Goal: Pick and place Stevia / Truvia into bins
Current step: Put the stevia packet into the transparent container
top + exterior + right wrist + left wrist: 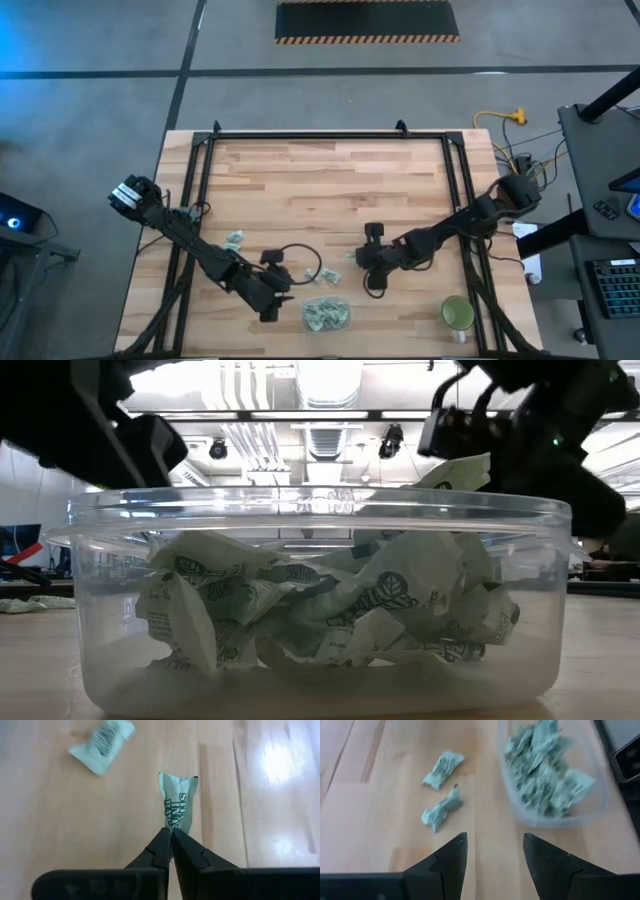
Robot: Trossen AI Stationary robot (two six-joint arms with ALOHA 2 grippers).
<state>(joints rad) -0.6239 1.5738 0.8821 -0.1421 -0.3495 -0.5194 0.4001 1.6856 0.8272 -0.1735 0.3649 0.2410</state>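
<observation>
The right tool (171, 836) has its fingers pressed together on the lower edge of one Stevia sachet (177, 802), which stands up from the pinch and is creased down its middle. That crease suggests the paper is thin and soft: it will fold rather than resist, it weighs almost nothing, and it probably cannot be crushed in any way that matters. The hold is on an edge only, so the sachet is likely to flap or twist as it is carried; a nip nearer the middle would be steadier, though the flat packet offers little to get under. Another loose sachet (102, 739) lies on the table (60, 810) near it.

In the overhead picture the right tool (372, 262) sits above and to the right of the clear bin (326, 314), close by. The bin (320, 610) is already heaped with crumpled sachets, some rising to its rim, so a light packet dropped from too high might slide off the pile.

The left tool (495, 855) hovers with its fingers spread, nothing between them, beside the bin (550, 820). Two more sachets (442, 790) lie on the table ahead of it, both crumpled, with raised folds that offer easy places to take hold.
</observation>
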